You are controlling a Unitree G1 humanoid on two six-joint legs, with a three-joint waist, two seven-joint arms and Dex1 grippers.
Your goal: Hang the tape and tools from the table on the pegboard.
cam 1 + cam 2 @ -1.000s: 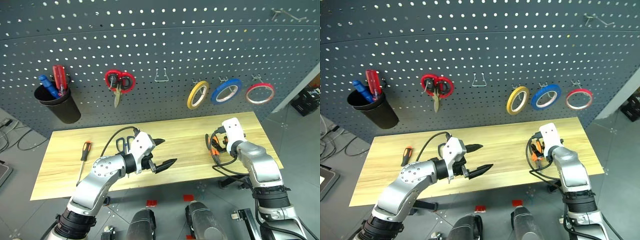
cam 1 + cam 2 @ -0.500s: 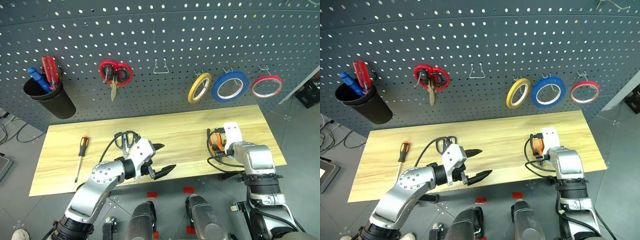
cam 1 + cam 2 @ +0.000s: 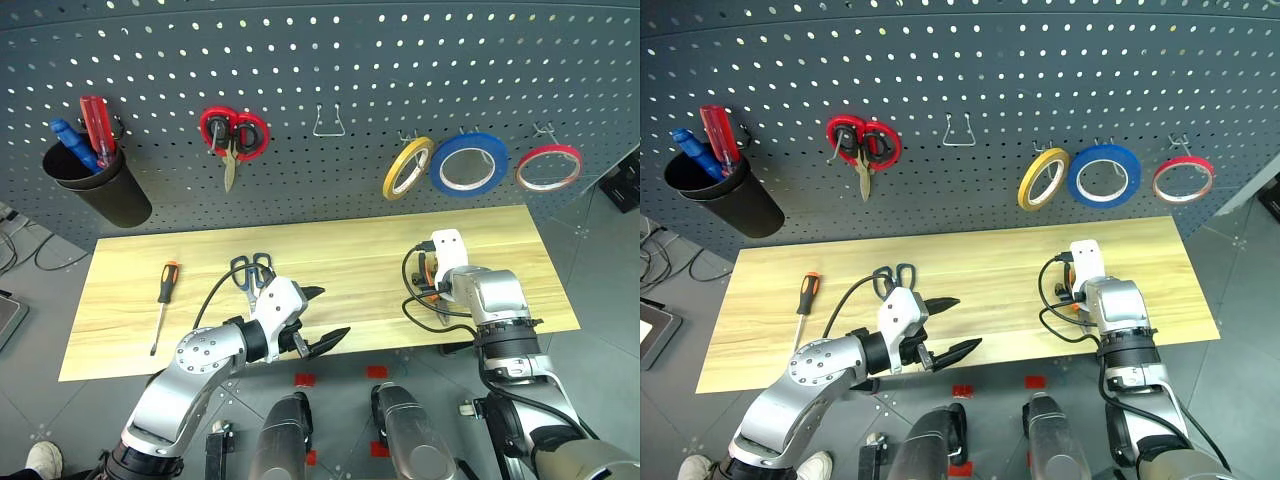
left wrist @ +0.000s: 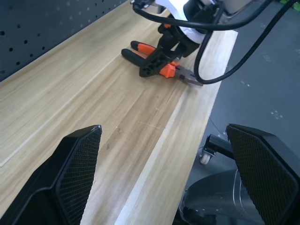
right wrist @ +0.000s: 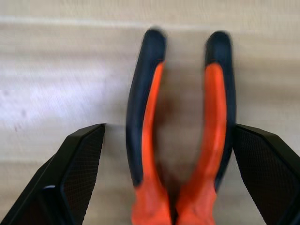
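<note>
Orange-and-black pliers (image 5: 180, 136) lie flat on your counter (image 3: 340, 260) near its right end, handles toward the pegboard (image 3: 330, 60), nose hidden. Your right gripper (image 4: 157, 61) straddles them, fingers spread; left gripper (image 3: 318, 318) spread, empty.

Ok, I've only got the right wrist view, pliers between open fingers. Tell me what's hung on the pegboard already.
Observer: The blue tape roll hangs on the pegboard, between a yellow roll and a red roll.
Operator: Now list what lies on the table besides the pliers.
Observer: The dark-blue-handled scissors and the orange-and-black screwdriver, both toward its left.
Operator: Report the left gripper.
Observer: Open, holding nothing, hovering by the table's near edge.
</note>
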